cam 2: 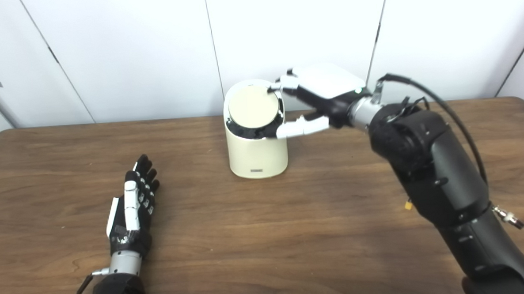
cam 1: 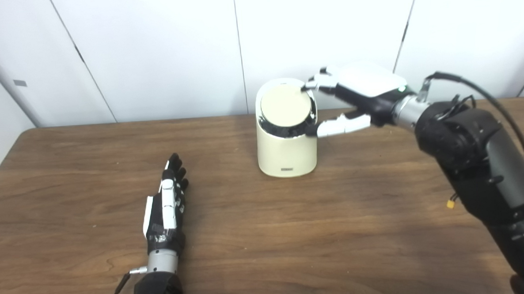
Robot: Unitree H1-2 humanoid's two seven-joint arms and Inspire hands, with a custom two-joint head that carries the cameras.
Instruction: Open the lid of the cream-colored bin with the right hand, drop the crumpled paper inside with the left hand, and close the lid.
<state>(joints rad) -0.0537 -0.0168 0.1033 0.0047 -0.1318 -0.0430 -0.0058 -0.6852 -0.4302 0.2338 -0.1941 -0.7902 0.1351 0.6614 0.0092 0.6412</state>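
The right hand [cam 1: 353, 101] is at the right side of the round, smooth lid [cam 1: 285, 107] atop the glossy cream-colored bin [cam 1: 287, 152] at the back of the wood-grain table [cam 1: 292, 234], grasping nothing, so lid work is in hand. The left hand [cam 1: 165, 208] lies flat, released and empty. No crumpled paper shows, so whether this is opening or closing cannot be told

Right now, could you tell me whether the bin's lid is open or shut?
Partly open: the lid tilts, showing a dark gap at its front edge.

Glossy cream bin [cam 1: 287, 152], wood-grain table [cam 1: 336, 232]
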